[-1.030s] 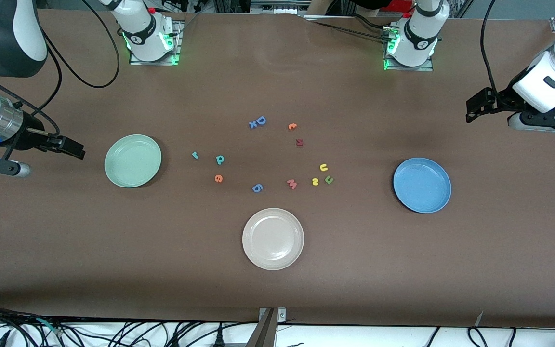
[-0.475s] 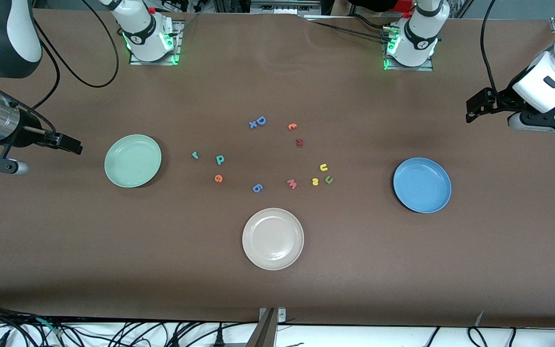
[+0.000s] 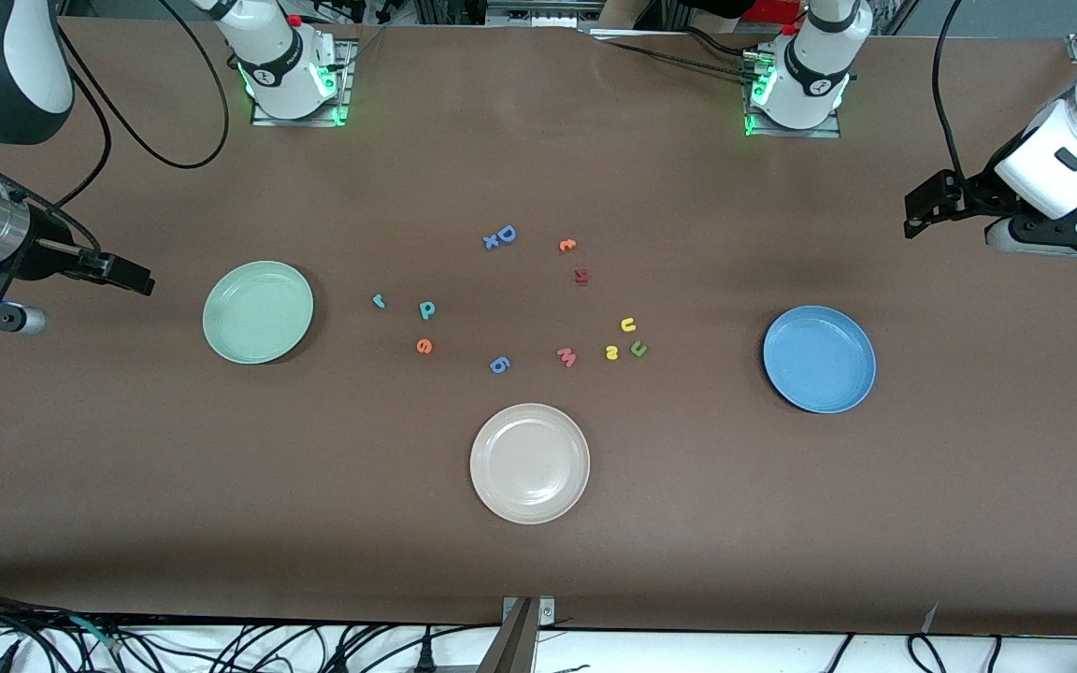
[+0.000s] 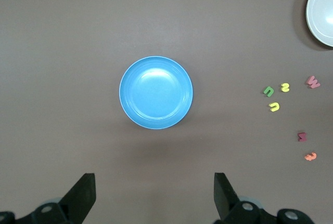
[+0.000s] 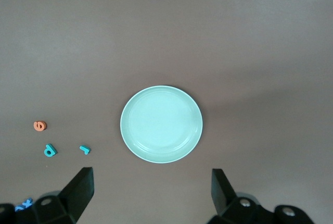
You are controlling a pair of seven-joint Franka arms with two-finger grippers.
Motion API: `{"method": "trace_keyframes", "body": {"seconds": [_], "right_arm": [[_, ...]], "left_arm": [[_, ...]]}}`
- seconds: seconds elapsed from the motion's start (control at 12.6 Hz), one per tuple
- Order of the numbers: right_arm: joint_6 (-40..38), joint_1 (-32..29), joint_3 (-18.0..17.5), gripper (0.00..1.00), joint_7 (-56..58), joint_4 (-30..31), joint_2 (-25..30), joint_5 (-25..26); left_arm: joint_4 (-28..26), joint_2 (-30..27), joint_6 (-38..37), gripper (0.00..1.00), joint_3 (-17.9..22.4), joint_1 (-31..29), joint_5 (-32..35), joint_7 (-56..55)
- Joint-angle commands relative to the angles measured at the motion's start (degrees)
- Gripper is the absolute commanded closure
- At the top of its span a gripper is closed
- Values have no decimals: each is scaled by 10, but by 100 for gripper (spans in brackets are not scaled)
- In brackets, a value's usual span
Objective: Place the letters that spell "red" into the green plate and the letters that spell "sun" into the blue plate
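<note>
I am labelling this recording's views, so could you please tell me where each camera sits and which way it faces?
Front view: high across the table, facing both bases; shows both arms, the left end effector and right end effector, three plates and scattered letters.
Left wrist view: on the left arm, looking down at the blue plate; its open fingers show.
Right wrist view: on the right arm, looking down at the green plate; its open fingers show.
Shared: front and left wrist views both show the blue plate.
</note>
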State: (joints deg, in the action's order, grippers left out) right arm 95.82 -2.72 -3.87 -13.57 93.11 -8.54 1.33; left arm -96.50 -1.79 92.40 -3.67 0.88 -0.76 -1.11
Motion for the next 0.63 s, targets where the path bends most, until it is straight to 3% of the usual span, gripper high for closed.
{"method": "trace_keyframes", "body": {"seconds": [0.0,0.55], "right_arm": [[-12,6,4,0,8,4,14,-7],[-6,5,7,0,19,15,14,-6]], "left_arm": [[6,-4,-9,0,2,2,-7,0],[6,-5,-9,0,2,2,-7,0]]}}
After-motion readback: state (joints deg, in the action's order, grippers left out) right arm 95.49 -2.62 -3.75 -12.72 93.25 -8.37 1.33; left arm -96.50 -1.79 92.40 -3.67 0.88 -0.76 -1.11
